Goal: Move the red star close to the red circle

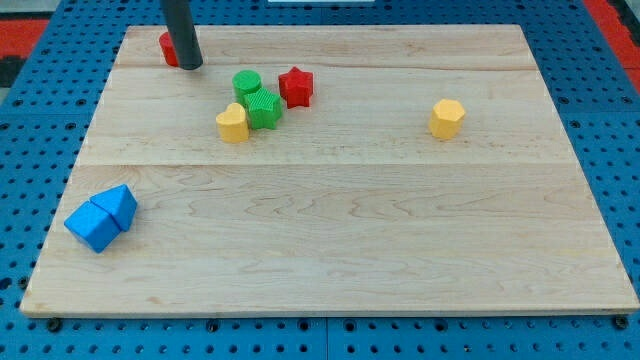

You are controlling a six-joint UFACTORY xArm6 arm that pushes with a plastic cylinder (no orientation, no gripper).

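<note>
The red star (296,86) lies on the wooden board (330,240) near the view's top, just right of a green cluster. The red circle (167,47) sits at the view's top left, mostly hidden behind the dark rod. My tip (191,66) rests on the board right beside the red circle, on its right side, and about a hundred pixels left of the red star.
A green cylinder (247,83), a green star-like block (264,108) and a yellow heart (232,124) cluster left of the red star. A yellow hexagon (447,118) sits at the right. A blue cube (92,226) and blue triangle (119,204) sit at the lower left.
</note>
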